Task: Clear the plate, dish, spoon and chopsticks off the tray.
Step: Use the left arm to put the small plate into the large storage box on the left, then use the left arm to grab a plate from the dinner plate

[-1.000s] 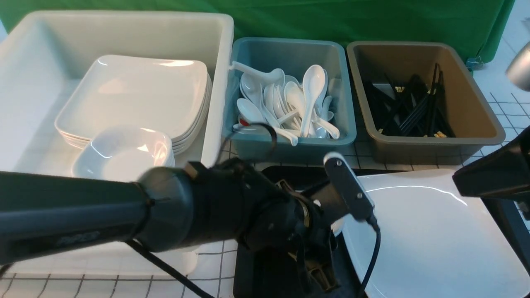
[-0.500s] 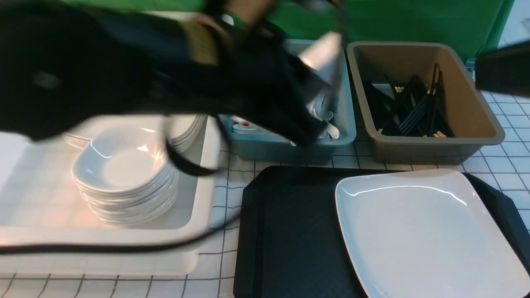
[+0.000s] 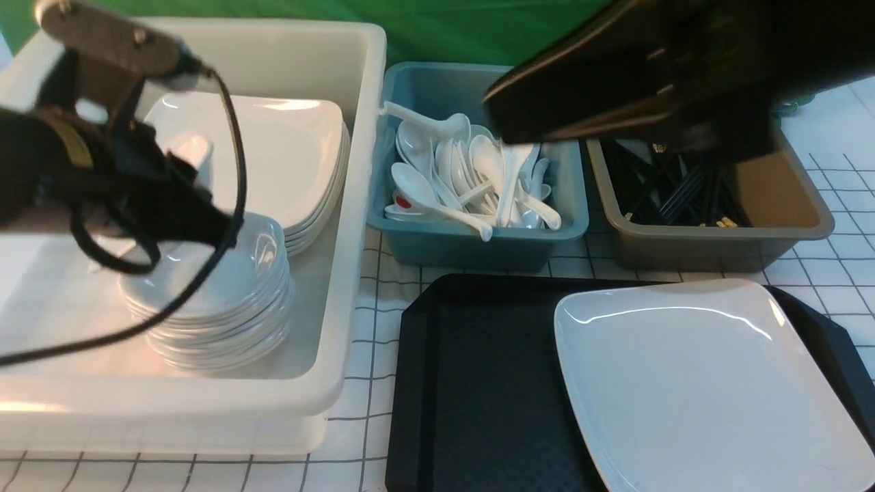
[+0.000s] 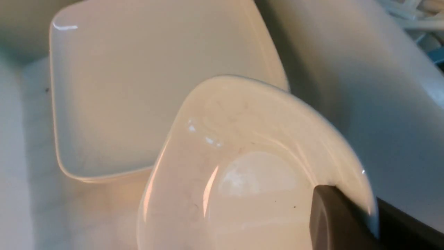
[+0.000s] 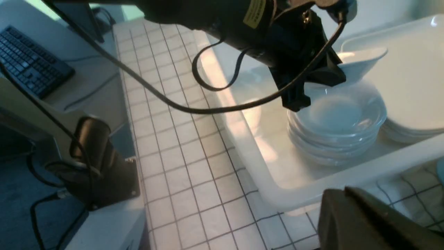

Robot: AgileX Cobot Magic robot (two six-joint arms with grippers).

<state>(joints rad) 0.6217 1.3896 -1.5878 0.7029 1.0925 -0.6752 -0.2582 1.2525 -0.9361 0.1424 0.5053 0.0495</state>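
The large white plate [image 3: 697, 383] lies on the right half of the black tray [image 3: 472, 383]. My left gripper [image 3: 179, 171] is shut on the rim of a small white dish [image 3: 191, 150] and holds it tilted just above a stack of like dishes [image 3: 212, 307] in the white tub. The left wrist view shows the dish [image 4: 242, 166] pinched between the fingers [image 4: 333, 218]. The right wrist view shows the dish [image 5: 360, 59] above the stack [image 5: 336, 132]. My right gripper [image 3: 506, 113] hangs high over the bins, shut and empty [image 5: 347, 208]. No spoon or chopsticks show on the tray.
The white tub [image 3: 355, 205] also holds stacked large plates [image 3: 260, 157]. A teal bin [image 3: 478, 246] holds several spoons. A grey-brown tub [image 3: 724, 239] holds several chopsticks. The tiled table runs round the tray. A keyboard [image 5: 31, 66] lies off to the side.
My left arm has lifted from over the tray and swung left over the white tub with the dish. My right arm has risen and moved in over the bins.
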